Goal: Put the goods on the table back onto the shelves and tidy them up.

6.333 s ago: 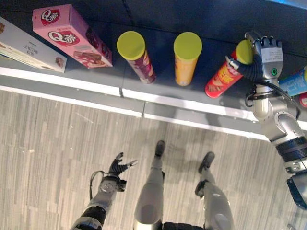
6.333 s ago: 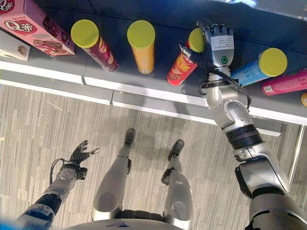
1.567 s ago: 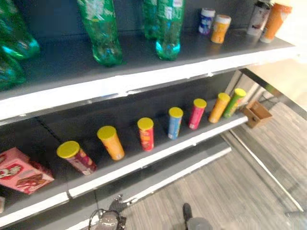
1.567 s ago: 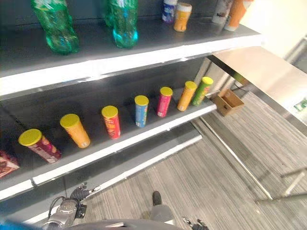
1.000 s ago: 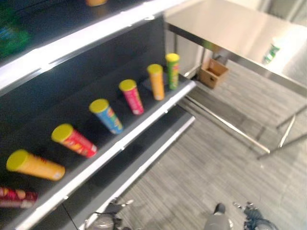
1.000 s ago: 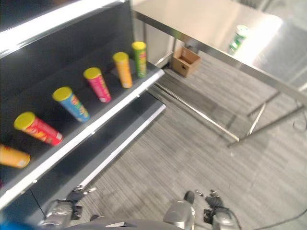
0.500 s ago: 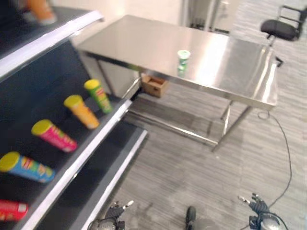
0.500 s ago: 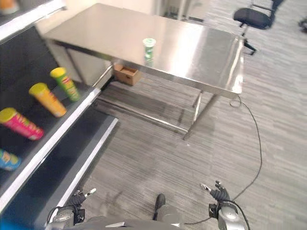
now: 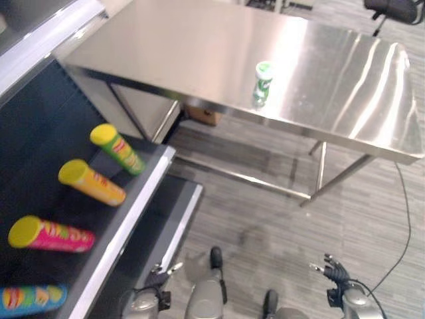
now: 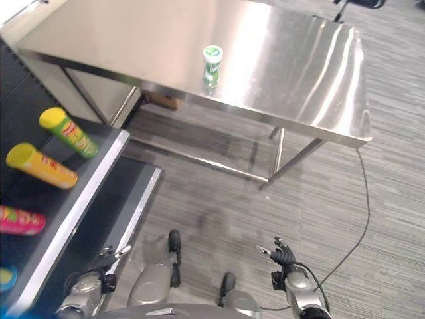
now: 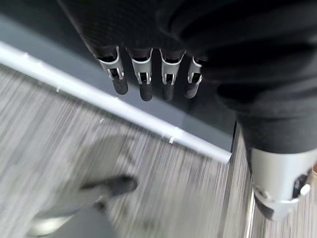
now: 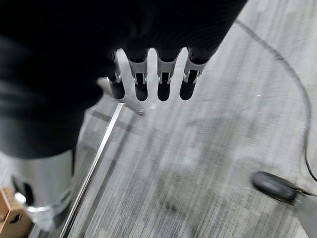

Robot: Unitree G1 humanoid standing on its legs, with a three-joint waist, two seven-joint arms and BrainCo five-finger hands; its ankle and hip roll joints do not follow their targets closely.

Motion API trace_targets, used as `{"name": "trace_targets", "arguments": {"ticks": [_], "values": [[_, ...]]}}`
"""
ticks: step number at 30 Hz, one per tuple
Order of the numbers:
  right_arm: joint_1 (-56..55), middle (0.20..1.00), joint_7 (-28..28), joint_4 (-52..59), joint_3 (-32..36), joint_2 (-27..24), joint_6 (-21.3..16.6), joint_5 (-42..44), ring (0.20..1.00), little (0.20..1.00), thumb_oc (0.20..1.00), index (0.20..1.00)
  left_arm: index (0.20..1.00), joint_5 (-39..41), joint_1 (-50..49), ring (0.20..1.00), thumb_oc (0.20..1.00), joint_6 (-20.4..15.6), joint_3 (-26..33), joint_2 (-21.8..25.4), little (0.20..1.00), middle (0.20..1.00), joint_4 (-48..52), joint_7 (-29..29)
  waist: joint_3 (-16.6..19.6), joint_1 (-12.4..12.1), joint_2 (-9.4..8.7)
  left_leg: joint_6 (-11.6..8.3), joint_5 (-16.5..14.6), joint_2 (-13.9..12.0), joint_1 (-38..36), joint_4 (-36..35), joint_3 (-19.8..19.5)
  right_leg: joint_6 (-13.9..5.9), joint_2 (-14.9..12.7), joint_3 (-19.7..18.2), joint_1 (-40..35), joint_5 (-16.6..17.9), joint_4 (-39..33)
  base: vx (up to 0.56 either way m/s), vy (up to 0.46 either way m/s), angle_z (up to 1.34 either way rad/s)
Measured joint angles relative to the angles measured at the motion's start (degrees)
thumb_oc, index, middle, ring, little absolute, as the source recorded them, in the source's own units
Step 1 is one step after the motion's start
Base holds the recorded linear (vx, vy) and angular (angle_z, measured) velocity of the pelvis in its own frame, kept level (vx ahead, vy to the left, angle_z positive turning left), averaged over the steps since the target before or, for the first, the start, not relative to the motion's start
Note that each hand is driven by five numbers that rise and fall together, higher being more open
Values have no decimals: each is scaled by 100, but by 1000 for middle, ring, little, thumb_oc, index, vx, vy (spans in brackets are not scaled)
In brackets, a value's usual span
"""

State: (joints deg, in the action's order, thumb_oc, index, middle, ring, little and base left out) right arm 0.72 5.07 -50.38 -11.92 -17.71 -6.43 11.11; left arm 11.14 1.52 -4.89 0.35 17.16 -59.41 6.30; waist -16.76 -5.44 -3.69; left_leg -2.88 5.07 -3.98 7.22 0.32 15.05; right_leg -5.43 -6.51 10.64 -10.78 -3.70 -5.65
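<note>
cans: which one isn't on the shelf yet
The green can, standing alone on the steel table; the other cans, such as the orange can, sit on the shelf.

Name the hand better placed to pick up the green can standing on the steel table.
Probably the right hand. It hangs open and empty on the table's side, while the open left hand hangs beside the dark shelf. The green can is far from both; the robot must step closer.
</note>
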Motion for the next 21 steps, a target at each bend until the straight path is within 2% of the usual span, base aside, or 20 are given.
{"name": "trace_targets", "arguments": {"ticks": [1, 4, 5, 9, 12, 13, 14, 15, 16, 17, 19, 20, 21], "values": [[80, 1000, -20, 18, 5, 109, -10, -2, 1000, 1000, 1000, 1000, 1000, -4, 23, 1000, 1000, -15, 38, 78, 1000, 1000, -34, -5, 3, -3, -129, 44, -51, 52, -9, 21, 59, 8, -38, 17, 28, 12, -5, 279, 133, -31], [135, 1000, -19, 18, 0, 284, 1, -5, 1000, 1000, 1000, 1000, 1000, -4, 96, 1000, 1000, 12, 195, 137, 1000, 1000, -229, 3, 22, -14, -361, 168, -284, 0, -3, 378, 166, -45, -90, 4, -57, -10, 12, 218, 144, -22], [148, 1000, -17, 17, 3, 312, 2, -58, 1000, 1000, 1000, 1000, 1000, -12, 92, 1000, 1000, 11, 213, 117, 1000, 1000, -225, -6, 84, -32, -454, 151, -515, -66, 116, 715, 183, -91, -88, 42, -92, -41, 17, 180, 155, -11], [166, 1000, -14, -2, 16, 302, 17, -226, 1000, 1000, 1000, 1000, 1000, -23, 175, 1000, 1000, 24, 209, 102, 1000, 1000, -234, -10, 161, 12, -551, 239, -780, -151, 127, 1035, 186, -108, -32, 104, -119, -40, 194, 181, 184, -4], [181, 1000, -15, -5, 21, 302, 31, -233, 1000, 1000, 1000, 1000, 1000, -38, 322, 1000, 1000, 60, 147, 109, 1000, 1000, -438, -1, 211, 50, -465, 240, -800, -198, -149, 783, 204, -143, -7, 175, 121, -63, 929, 118, 199, -4], [129, 1000, -15, 55, 17, 240, 41, -250, 1000, 1000, 1000, 1000, 1000, -87, 354, 1000, 1000, 64, -64, 106, 1000, 1000, -427, 2, 255, 145, -317, 359, -687, -269, -404, 464, 137, -243, -104, 176, 617, -138, 2229, 116, 224, 24], [43, 1000, -13, 76, 18, 241, 39, -301, 1000, 1000, 1000, 1000, 1000, -104, 368, 1000, 1000, 50, -121, 138, 1000, 1000, -354, 7, 277, 184, -328, 401, -711, -169, -527, 385, 103, -374, -226, 167, 782, -162, 2673, 75, 154, 30], [-22, 1000, -14, 76, 20, 247, 45, -400, 1000, 1000, 1000, 1000, 1000, -111, 401, 1000, 1000, 47, -132, 147, 1000, 1000, -332, 11, 310, 184, -374, 442, -810, -22, -524, 393, 85, -423, -297, 49, 903, -102, 3111, 48, 92, 24], [-19, 1000, -9, 76, 21, 230, 50, -438, 1000, 1000, 1000, 1000, 1000, -112, 442, 1000, 1000, 53, -200, 154, 1000, 1000, -335, 18, 299, 195, -356, 490, -869, -13, -523, 413, -3, -473, -353, -93, 1116, -65, 3553, 99, 28, 65], [-64, 1000, 8, 92, 15, 223, 70, -442, 1000, 1000, 1000, 1000, 1000, -118, 463, 1000, 1000, 44, -441, 207, 1000, 1000, -254, 22, 301, 360, -299, 586, -828, 77, -592, 317, -162, -495, -529, -162, 1469, 136, 4279, 157, 8, 52], [-51, 1000, 5, 64, 52, 243, 73, -440, 1000, 1000, 1000, 1000, 1000, -113, 365, 1000, 1000, -8, -389, 253, 1000, 1000, -218, -12, 273, 214, -191, 661, -854, 87, -760, 183, -160, -484, -678, -50, 1620, -17, 4156, 153, -36, 9], [-50, 1000, 14, 38, 110, 239, 52, -440, 1000, 1000, 1000, 1000, 1000, -121, 269, 1000, 1000, 20, -391, 281, 1000, 1000, -229, -11, 282, 242, -92, 639, -824, 77, -817, 124, -223, -414, -787, 205, 1531, -75, 3638, 102, -68, 14], [-81, 1000, 34, -18, 240, 204, 20, -439, 1000, 1000, 1000, 1000, 1000, -123, 157, 1000, 1000, 5, -426, 282, 1000, 1000, -210, -10, 302, 275, 23, 652, -815, 78, -841, 66, -329, -388, -892, 488, 1319, -67, 2662, 115, -90, 40]]}}
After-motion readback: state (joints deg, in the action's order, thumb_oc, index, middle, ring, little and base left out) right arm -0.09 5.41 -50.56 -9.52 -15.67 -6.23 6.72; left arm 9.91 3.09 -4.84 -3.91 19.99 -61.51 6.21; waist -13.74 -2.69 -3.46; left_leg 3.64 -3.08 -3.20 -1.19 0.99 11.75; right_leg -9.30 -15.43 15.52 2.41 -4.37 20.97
